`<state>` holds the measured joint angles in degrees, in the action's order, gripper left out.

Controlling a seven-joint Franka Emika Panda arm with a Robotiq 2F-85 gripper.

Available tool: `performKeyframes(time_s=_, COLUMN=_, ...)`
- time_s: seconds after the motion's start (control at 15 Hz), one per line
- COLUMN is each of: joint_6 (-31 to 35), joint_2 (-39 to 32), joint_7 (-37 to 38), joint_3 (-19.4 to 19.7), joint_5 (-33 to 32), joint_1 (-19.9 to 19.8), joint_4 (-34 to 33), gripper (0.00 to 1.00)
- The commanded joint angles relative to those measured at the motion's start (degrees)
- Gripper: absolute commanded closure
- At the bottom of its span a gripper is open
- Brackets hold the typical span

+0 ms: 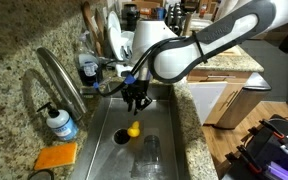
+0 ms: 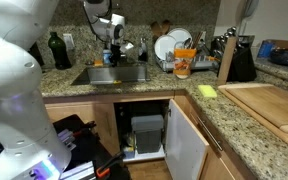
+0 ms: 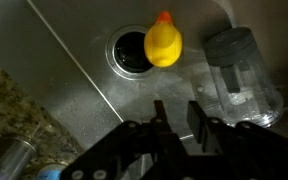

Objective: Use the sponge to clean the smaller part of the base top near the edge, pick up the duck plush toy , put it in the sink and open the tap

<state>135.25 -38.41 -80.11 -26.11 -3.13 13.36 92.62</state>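
White rounded arm (image 1: 172,58), dark grey joint bands (image 1: 220,35), black two-fingered tool (image 3: 177,118)

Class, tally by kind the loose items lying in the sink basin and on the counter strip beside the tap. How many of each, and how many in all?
duck plush toy: 1
clear glass container: 1
pump soap bottle: 1
flat orange pad: 1
dark round item: 1
dish soap bottle: 1
Total: 6

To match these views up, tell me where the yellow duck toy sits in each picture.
In an exterior view: duck plush toy in the sink, lower centre, beside the drain.
In an exterior view: mostly hidden below the sink rim.
Wrist view: top centre, overlapping the drain.
Shared landmark: the sink.
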Motion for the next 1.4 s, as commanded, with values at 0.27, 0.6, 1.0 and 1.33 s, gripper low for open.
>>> performKeyframes(time_s=0.27, joint_6=5.81, joint_2=-0.20, joint_7=5.46, joint_3=4.77, joint_5=-1.56, joint_1=3.08, joint_4=0.30, gripper=0.30)
performKeyframes(time_s=0.6, joint_6=22.23, joint_2=-4.97, joint_7=15.18, joint_3=5.70, joint_5=-0.50, joint_1=3.40, joint_4=-1.60, gripper=0.01)
performKeyframes(time_s=1.0, joint_6=22.38, joint_2=-5.80, joint_7=18.20, joint_3=4.41, joint_5=-2.29, joint_1=2.43, joint_4=-1.94, gripper=0.00)
performKeyframes(time_s=1.33, joint_6=30.44, joint_2=-10.30, joint_7=18.44, joint_3=2.48, joint_5=-2.05, joint_1=2.95, joint_4=-8.97, gripper=0.00)
